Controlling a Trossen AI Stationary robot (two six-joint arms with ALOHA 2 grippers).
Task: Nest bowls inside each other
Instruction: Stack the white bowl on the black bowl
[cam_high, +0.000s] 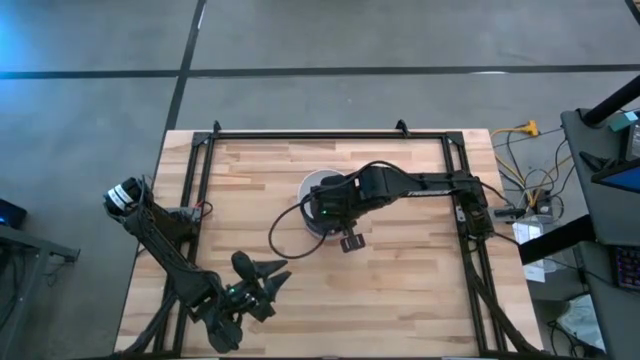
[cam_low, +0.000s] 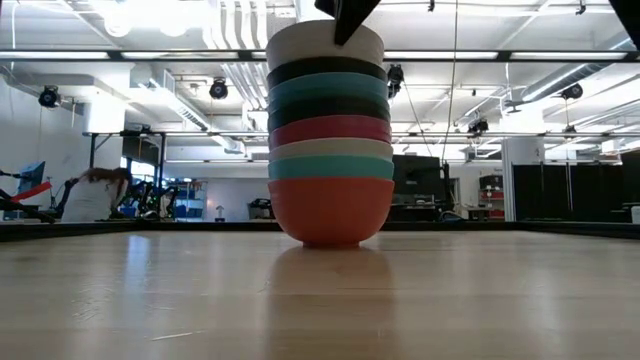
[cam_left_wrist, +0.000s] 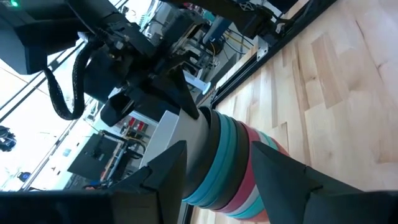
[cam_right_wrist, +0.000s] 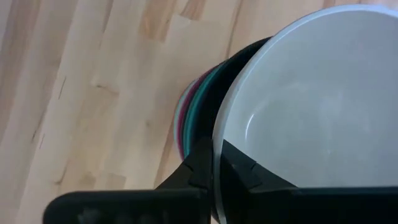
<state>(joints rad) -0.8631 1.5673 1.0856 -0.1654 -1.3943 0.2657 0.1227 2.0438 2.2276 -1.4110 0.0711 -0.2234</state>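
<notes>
Nested bowls (cam_low: 330, 130) stand mid-table (cam_low: 150, 300), right end effector (cam_right_wrist: 214, 171) above.

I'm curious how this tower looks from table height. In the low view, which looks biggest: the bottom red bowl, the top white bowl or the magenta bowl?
1. bottom red bowl: nearly its whole side shows.
2. top white bowl: a broad band.
3. magenta bowl: only a thin rim band, the rest nested out of sight.
</notes>
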